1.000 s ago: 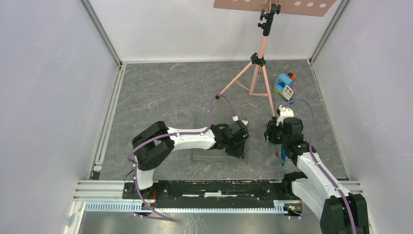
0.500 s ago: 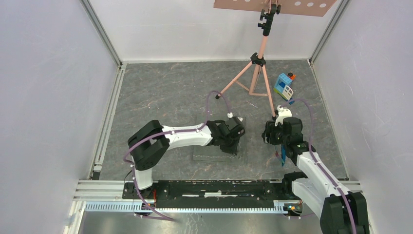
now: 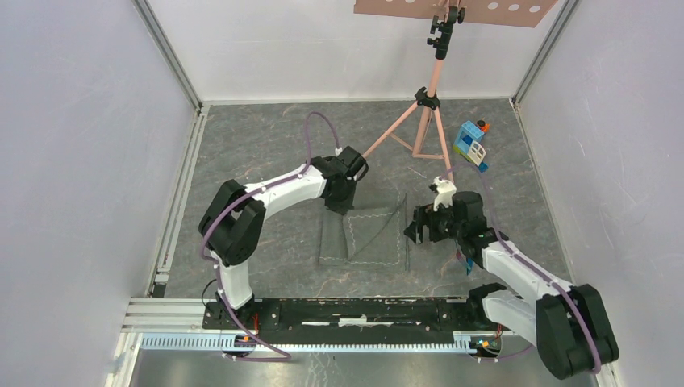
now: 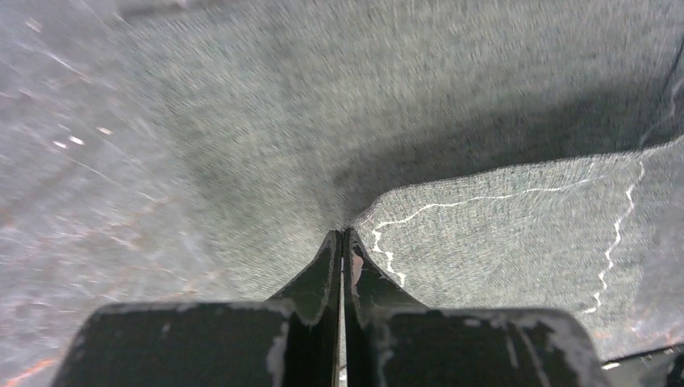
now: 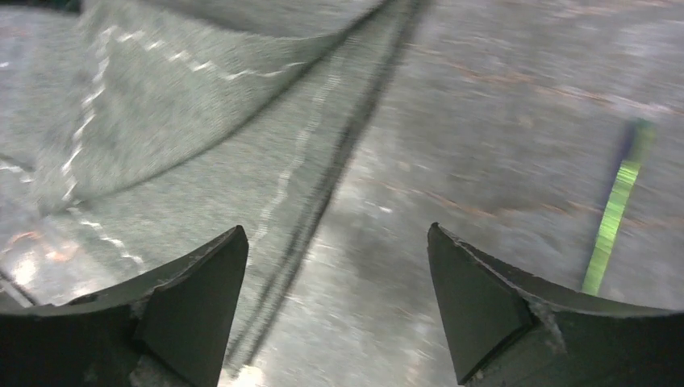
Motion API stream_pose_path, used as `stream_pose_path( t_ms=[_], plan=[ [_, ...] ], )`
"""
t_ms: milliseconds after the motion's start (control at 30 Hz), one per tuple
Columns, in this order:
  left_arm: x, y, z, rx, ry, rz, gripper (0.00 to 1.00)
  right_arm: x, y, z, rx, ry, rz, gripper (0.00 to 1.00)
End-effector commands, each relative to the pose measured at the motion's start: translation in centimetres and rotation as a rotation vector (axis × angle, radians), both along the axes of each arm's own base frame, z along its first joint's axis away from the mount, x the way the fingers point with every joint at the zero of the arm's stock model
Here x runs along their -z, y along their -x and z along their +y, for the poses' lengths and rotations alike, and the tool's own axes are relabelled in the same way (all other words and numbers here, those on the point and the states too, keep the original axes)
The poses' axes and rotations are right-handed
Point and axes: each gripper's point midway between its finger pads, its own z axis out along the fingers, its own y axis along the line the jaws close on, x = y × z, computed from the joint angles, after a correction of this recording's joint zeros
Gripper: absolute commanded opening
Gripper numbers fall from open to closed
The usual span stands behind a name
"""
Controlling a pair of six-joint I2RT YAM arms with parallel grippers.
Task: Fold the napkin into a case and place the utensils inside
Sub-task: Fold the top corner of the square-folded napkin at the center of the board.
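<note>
The dark grey napkin [image 3: 367, 238] lies on the floor between the arms, with one flap pulled diagonally across it; its pale stitching shows. My left gripper [image 3: 339, 203] is at the napkin's far left corner. In the left wrist view my left gripper [image 4: 344, 234] is shut on a corner of the napkin [image 4: 484, 242]. My right gripper [image 3: 410, 230] is open and empty just off the napkin's right edge. In the right wrist view my right gripper [image 5: 335, 234] hangs over the floor beside the napkin [image 5: 202, 121]. A slim green utensil [image 3: 468, 260] shows blurred in the right wrist view [image 5: 617, 201].
A pink tripod [image 3: 427, 121] stands behind the napkin. A blue-and-white toy block house [image 3: 470, 143] sits at the far right. White walls close in both sides and the back. An aluminium rail [image 3: 347, 310] runs along the near edge.
My left gripper has moved from the napkin's near right to its far left, drawing the cloth corner with it. My right gripper has moved left to the napkin's right edge.
</note>
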Motion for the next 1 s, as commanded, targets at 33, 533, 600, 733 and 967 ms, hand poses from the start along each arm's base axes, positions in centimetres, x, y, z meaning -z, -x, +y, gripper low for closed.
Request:
stream_pose_path(
  t_ms=[33,533,600,733,967],
  plan=[
    [-1.0,-4.3,2.8,0.038,-0.163,-0.111,0.02,-3.8,-1.3,6.6,-0.149,-0.176,-0.075,0.91],
    [-0.7,-8.0,4.5,0.049,-0.272,-0.170,0.02,-4.9,-6.1,12.8,-0.180,-0.275,-0.022,0.92],
    [-0.7,-8.3,4.8,0.045,-0.282,-0.176,0.02,-4.6,-6.3,13.0,-0.177,-0.281,-0.011,0.92],
    [-0.9,-8.9,4.8,0.037,-0.276,-0.182,0.02,-3.9,-6.3,13.3,-0.178,-0.287,0.006,0.91],
    [-0.6,-9.7,4.2,0.047,-0.253,-0.166,0.02,-3.8,-6.4,13.4,-0.182,-0.282,0.005,0.91]
  ],
)
